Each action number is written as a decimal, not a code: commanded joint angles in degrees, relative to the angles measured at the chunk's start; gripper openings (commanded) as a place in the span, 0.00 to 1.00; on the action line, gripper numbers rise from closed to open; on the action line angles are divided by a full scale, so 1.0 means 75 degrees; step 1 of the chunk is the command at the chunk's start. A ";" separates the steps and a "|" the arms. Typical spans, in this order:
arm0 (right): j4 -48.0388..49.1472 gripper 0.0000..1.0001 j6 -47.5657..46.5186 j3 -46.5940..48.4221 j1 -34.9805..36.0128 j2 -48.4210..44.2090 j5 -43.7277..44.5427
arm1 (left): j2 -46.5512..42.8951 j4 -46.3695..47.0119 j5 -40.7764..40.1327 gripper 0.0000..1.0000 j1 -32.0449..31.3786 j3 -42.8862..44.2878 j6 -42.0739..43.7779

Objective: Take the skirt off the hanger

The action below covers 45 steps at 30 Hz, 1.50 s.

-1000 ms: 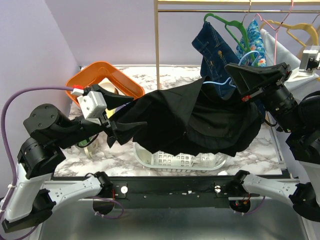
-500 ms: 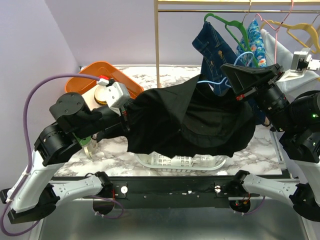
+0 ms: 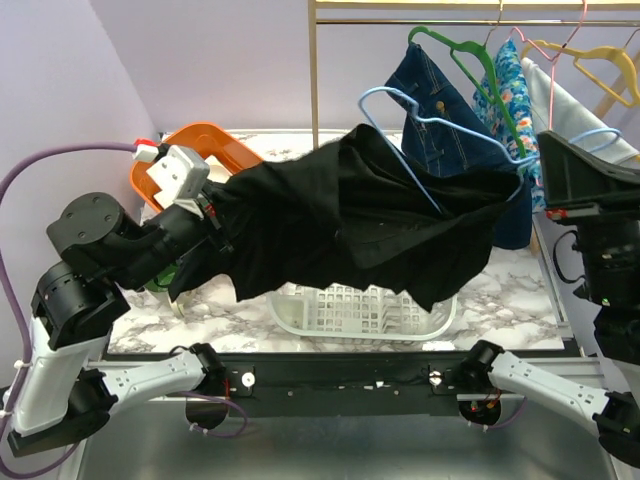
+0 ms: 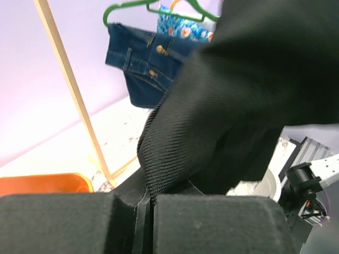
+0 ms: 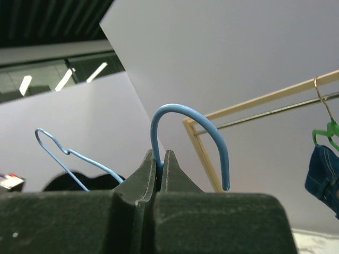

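The black skirt (image 3: 360,220) is stretched in the air above the table. My left gripper (image 3: 220,212) is shut on a fold of the skirt's (image 4: 254,79) hem at its left end; in the left wrist view the left gripper (image 4: 148,200) has the cloth pinched between its pads. The thin blue wire hanger (image 3: 470,140) rises out of the skirt's top with one shoulder bare. My right gripper (image 3: 560,160) holds it at the right. In the right wrist view the right gripper (image 5: 160,159) is shut on the hanger's hook (image 5: 183,114).
A white laundry basket (image 3: 360,310) sits under the skirt. An orange tub (image 3: 215,145) stands at the back left. Behind it all, a wooden rack post (image 3: 313,80) carries denim shorts (image 3: 440,90) on a green hanger (image 3: 450,45), plus other garments and hangers on the right.
My left gripper closed on the skirt's edge. The right arm lifted the hanger up and to the right, stretching the skirt and baring one hanger shoulder.
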 commanded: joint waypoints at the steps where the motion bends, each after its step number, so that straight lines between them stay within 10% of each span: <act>1: 0.1000 0.01 0.0129 -0.0397 -0.0042 -0.0441 0.0339 | -0.0055 0.0158 -0.0677 0.00 0.0027 -0.0221 -0.0189; 17: 0.3426 0.01 0.1746 -0.0235 -0.0031 0.0799 -0.0551 | 0.0577 0.1401 -0.1051 0.00 0.0027 -0.1182 -0.0319; 27: 0.2912 0.01 0.1689 0.0259 -0.0042 0.1013 -0.0516 | 0.1419 0.1858 -0.3852 0.00 0.0027 -0.0037 0.0561; 37: 0.2408 0.01 0.1314 -0.0479 -0.0042 0.0088 -0.0411 | 0.1784 0.2981 0.0103 0.00 0.0027 -0.0794 -0.0923; 45: 0.1857 0.01 0.1173 -0.0831 -0.0042 -0.0757 -0.0306 | 0.1877 0.4949 0.0425 0.00 0.0027 -0.3555 -0.3035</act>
